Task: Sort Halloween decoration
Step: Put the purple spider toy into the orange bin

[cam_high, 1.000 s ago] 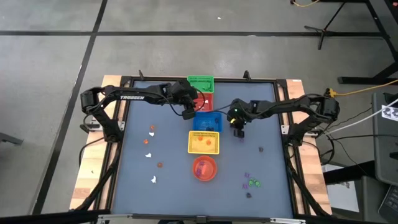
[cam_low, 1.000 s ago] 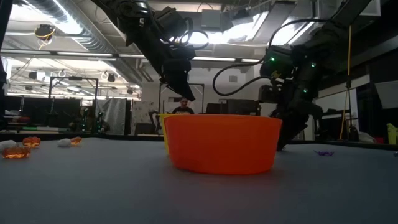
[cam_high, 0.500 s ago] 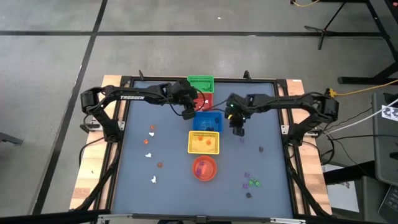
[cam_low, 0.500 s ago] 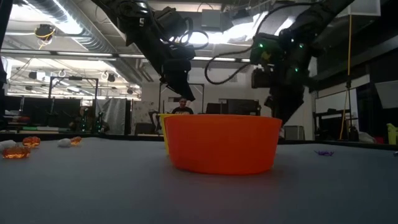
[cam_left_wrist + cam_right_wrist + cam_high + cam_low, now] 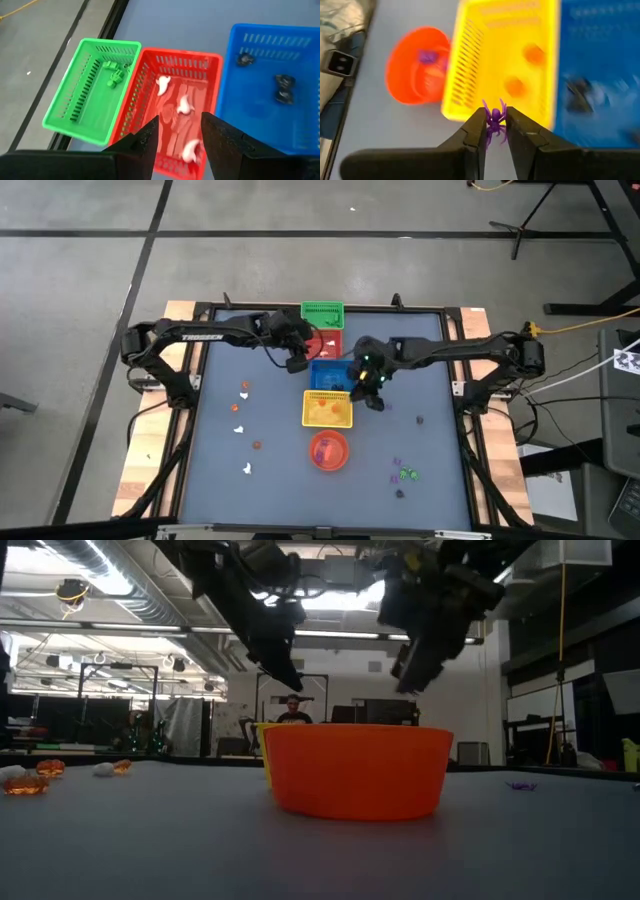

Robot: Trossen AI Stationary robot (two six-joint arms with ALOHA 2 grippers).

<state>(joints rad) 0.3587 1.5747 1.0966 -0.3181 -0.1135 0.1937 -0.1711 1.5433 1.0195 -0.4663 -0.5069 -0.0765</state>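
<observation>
My right gripper (image 5: 494,131) is shut on a tiny purple spider trinket (image 5: 495,116). It hovers by the right edges of the yellow basket (image 5: 328,410) and the blue basket (image 5: 330,375). My left gripper (image 5: 180,134) is open and empty above the red basket (image 5: 180,107), where white trinkets (image 5: 184,105) lie. Green trinkets (image 5: 116,76) sit in the green basket (image 5: 92,90). Dark ones (image 5: 284,87) lie in the blue basket, and orange ones (image 5: 514,86) in the yellow. My right gripper pinches the purple spider by its body (image 5: 495,120) between the two fingertips (image 5: 479,125). The legs stick out past the tips. The trinket is lifted clear of the table.
A round orange bowl (image 5: 329,450) holding trinkets stands near the yellow basket. Loose orange and white trinkets (image 5: 240,410) lie on the table's left side. Purple, green and dark ones (image 5: 403,473) lie near the right near corner. A person (image 5: 292,710) shows beyond the table.
My right gripper has risen from the table and moved toward the table's left, carrying the purple spider to the edge of the yellow and blue baskets. It has stayed shut on the spider.
</observation>
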